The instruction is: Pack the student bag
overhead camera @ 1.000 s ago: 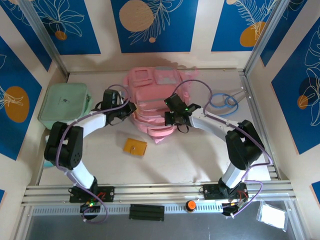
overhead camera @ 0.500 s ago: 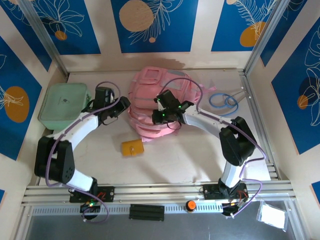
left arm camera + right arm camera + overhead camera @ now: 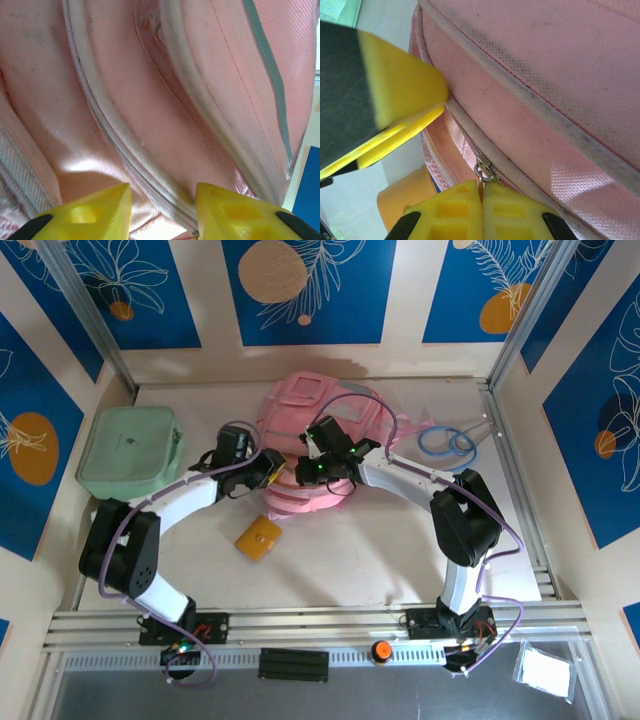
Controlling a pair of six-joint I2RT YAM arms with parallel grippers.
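Observation:
The student bag point(image 3: 322, 420), a pink backpack, lies at the back middle of the table. My right gripper point(image 3: 312, 472) is at its near edge. In the right wrist view it point(image 3: 481, 200) is shut on the metal zip pull point(image 3: 484, 172) of the student bag point(image 3: 545, 100). My left gripper point(image 3: 262, 472) presses against the bag's left near side. In the left wrist view its jaws point(image 3: 162, 197) stand apart, with a pale zip seam point(image 3: 150, 175) of the bag between the yellow fingers point(image 3: 95, 210). One left finger point(image 3: 400, 85) pushes on the bag's edge beside the zip.
A mint green zip case point(image 3: 130, 448) sits at the left. A flat orange item point(image 3: 257, 538) lies on the table in front of the bag, also visible under the right gripper point(image 3: 402, 197). A blue cable loop point(image 3: 447, 443) lies at the right, near the metal frame.
My left gripper let go, swung out to the left and came back against the bag with its jaws apart. The right gripper dragged the zip pull leftward. The bag and the orange item shifted.

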